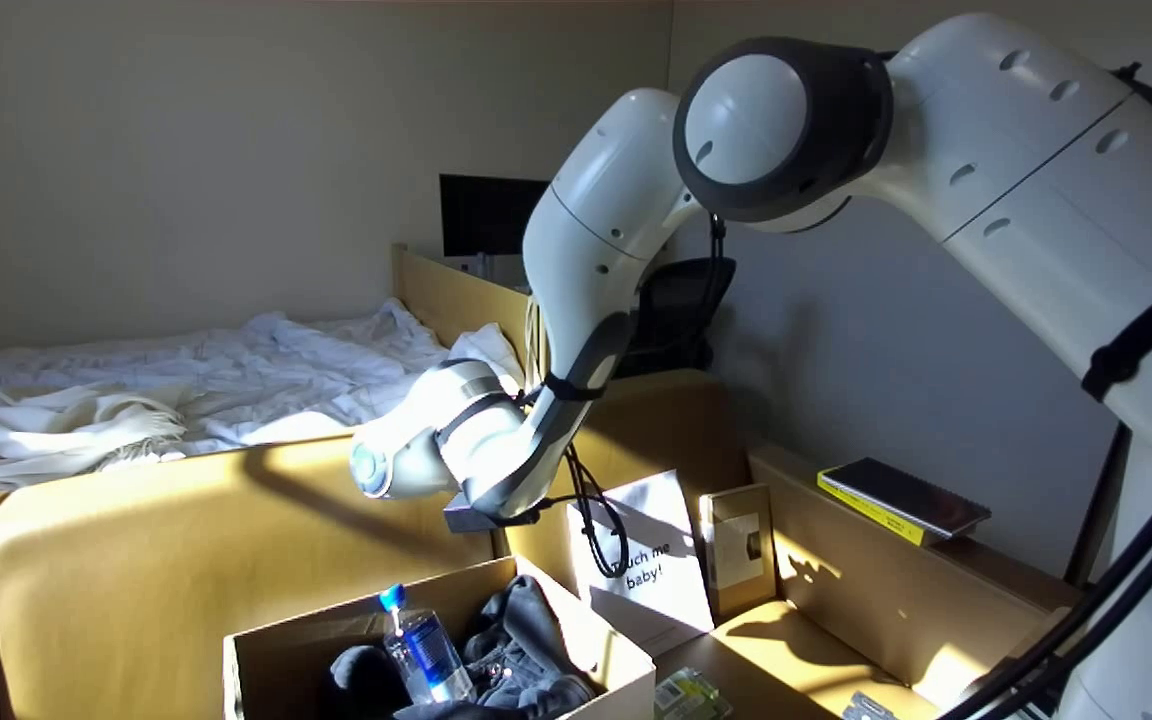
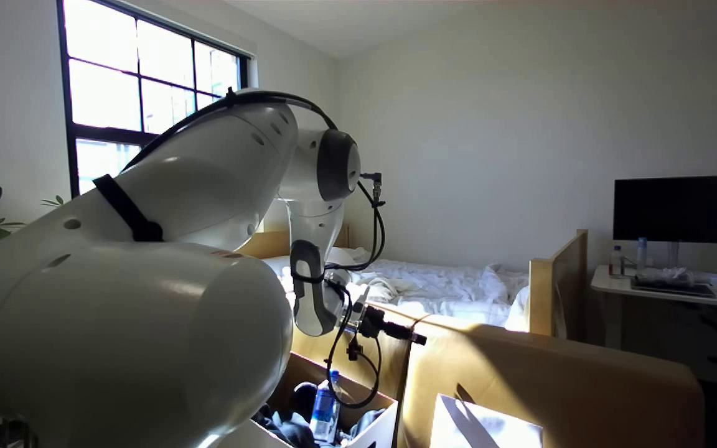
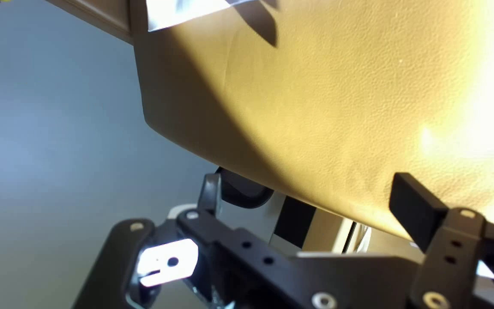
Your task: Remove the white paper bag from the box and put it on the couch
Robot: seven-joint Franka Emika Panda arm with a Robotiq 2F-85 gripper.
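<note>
Though a loop of black cable hangs across my view, one white paper bag stands on the couch, just outside the single cardboard box, one framed panel beside the bag. In the box one bottle leans on dark cloth, and on the couch's arm one dark notebook lies over one yellow book. The claw has its two fingers wide apart.

The arm arches downward, its fingers spread wide apart.
</note>
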